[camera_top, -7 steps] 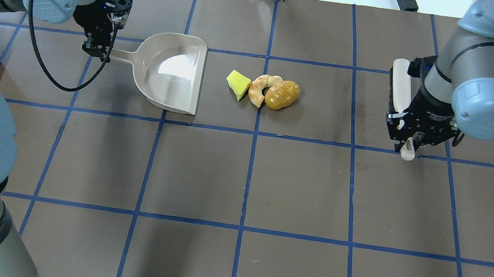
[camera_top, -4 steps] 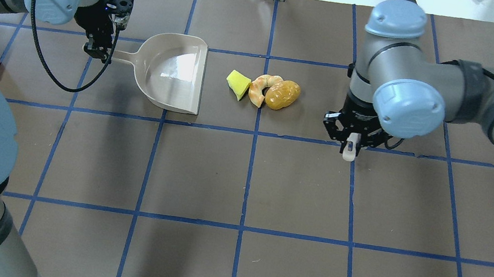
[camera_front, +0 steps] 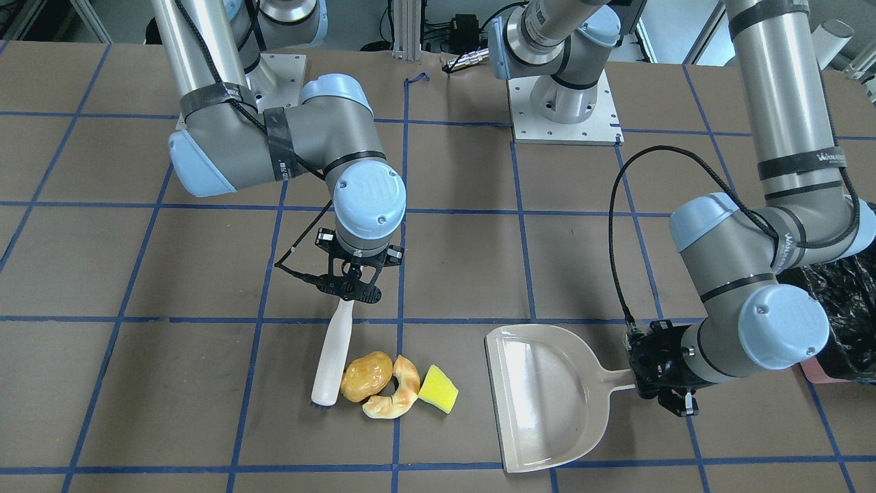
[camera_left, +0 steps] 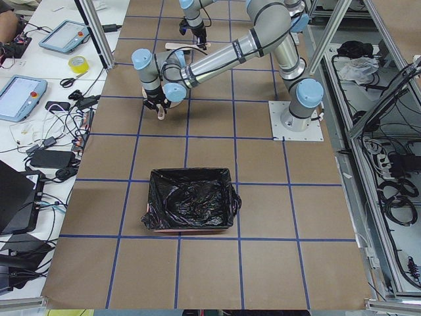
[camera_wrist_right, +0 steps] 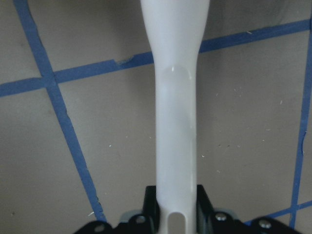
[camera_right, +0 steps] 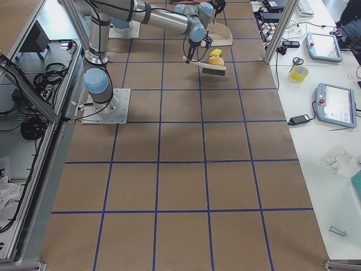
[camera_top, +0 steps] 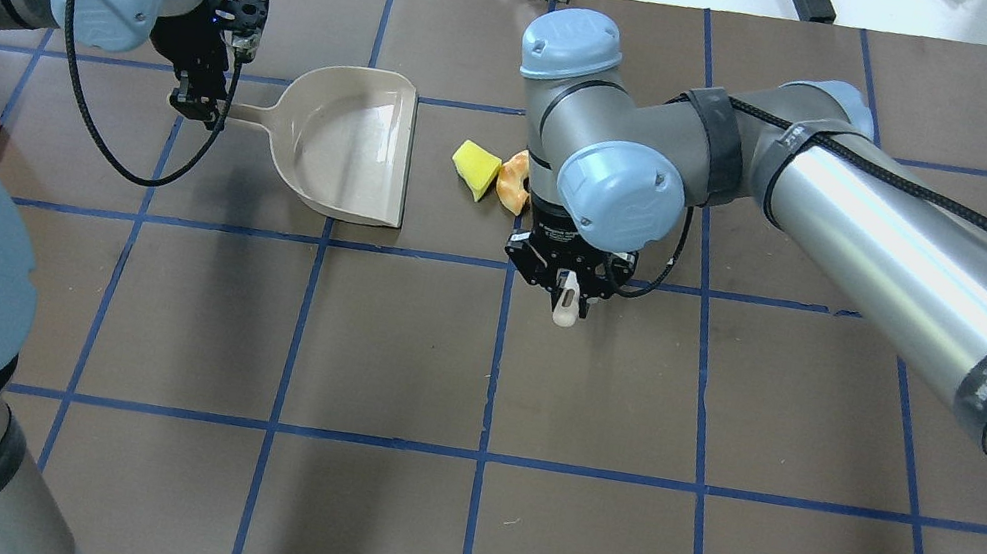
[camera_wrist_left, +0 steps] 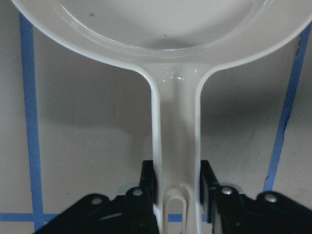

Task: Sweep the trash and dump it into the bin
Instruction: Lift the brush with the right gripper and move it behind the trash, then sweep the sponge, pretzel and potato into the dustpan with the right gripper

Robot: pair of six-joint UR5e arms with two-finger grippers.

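Trash (potato lump (camera_front: 367, 376), shrimp piece (camera_front: 397, 390), yellow wedge (camera_front: 438, 389)) lies in a row just off the dustpan (camera_front: 540, 404) mouth; brush (camera_front: 333, 356), clamped in right gripper (camera_front: 350, 296), stands just beyond the lump, long axis parallel to the dustpan lip; left gripper (camera_front: 647, 375) clamps the dustpan handle; bin (camera_left: 191, 207) lies beyond the handle end.

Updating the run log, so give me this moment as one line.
left gripper: shut on dustpan | right gripper: shut on brush | brush: beside potato lump, far side from dustpan | trash: on table, outside dustpan
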